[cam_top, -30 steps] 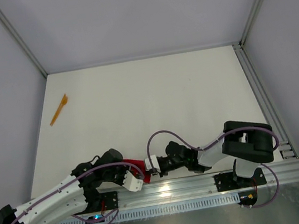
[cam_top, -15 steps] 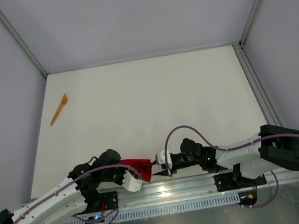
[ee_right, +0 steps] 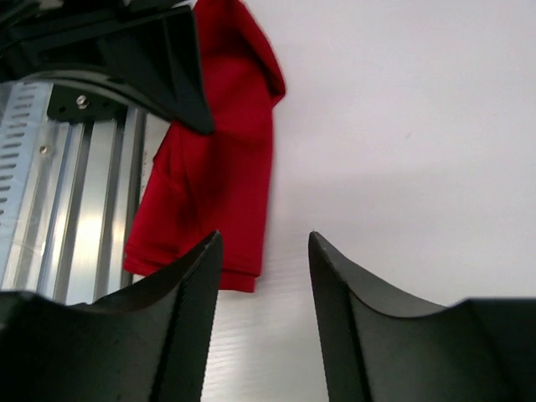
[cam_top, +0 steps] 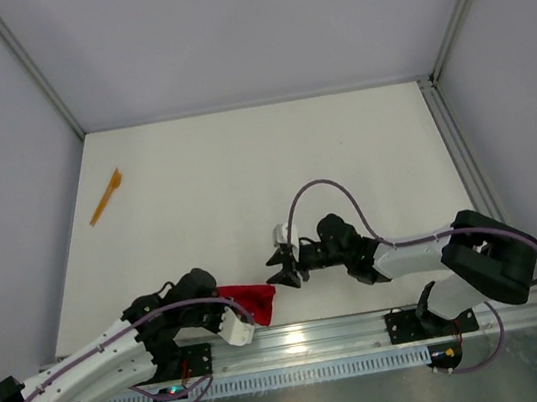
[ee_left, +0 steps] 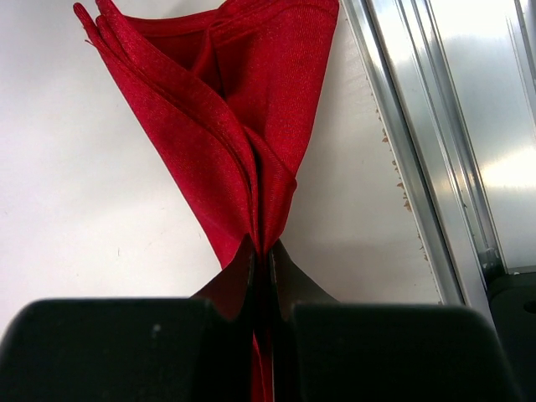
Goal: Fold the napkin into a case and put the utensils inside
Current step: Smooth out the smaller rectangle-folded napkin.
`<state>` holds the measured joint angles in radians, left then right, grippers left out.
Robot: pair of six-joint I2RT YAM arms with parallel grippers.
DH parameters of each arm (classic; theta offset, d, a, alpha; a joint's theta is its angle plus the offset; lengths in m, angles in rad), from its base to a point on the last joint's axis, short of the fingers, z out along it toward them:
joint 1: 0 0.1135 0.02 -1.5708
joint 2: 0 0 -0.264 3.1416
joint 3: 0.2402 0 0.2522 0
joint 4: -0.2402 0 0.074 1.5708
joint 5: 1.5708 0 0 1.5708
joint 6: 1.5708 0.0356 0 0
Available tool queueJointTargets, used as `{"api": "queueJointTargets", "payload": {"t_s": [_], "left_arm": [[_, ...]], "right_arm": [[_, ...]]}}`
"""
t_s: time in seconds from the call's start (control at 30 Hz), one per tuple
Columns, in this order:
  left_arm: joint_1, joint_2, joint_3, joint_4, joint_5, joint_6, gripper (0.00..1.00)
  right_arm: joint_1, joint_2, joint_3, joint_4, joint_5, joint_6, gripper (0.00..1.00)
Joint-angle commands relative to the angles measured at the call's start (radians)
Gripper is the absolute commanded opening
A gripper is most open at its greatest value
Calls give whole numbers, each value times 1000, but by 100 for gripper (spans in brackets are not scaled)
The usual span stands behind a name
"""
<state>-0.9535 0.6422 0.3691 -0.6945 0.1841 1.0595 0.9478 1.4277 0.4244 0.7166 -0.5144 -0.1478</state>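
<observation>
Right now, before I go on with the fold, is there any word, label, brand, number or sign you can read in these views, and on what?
None: no text can be read in any view.
The napkin is plain red.
The orange utensil is too small to show any marking.
The metal rail, the left gripper and the right gripper show no lettering.

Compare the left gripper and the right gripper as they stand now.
The left gripper is shut on a bunched fold of the napkin; the right gripper is open and holds nothing. The left gripper sits close to the metal rail at the near edge of the table; the right gripper lies farther onto the table. Both have black fingers and point toward the napkin.
</observation>
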Motion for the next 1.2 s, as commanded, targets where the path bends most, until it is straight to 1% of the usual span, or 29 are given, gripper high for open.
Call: {"api": "queueJointTargets", "payload": {"t_s": [0.0,0.07,0.13,0.2,0.33,0.47,0.57,0.7,0.9,1.07,1.17], "left_arm": [[1,-27,-12,-13,25,34,0],[1,-42,-19,-14,28,54,0],[1,-47,-27,-10,26,68,0],[1,-46,-27,-5,26,68,0],[1,-42,-27,0,25,65,0],[1,-45,-27,-3,23,60,0],[1,-42,-27,0,25,54,0],[1,-35,-24,10,18,40,0],[1,-35,-21,10,17,28,0],[1,-35,-19,6,23,25,0],[1,-33,-19,3,23,27,0]], "right_arm": [[-89,3,34,153,-134,107,47],[-95,54,109,42,-185,55,42],[-95,109,141,49,-228,45,41],[-95,190,149,81,-227,51,40],[-84,276,166,84,-233,22,37],[-35,289,169,55,-223,-15,37],[-8,289,146,121,-231,2,37],[22,306,148,113,-225,2,37],[29,321,140,103,-179,-1,37],[25,295,134,89,-101,1,38],[13,281,160,34,-133,8,42]]}}
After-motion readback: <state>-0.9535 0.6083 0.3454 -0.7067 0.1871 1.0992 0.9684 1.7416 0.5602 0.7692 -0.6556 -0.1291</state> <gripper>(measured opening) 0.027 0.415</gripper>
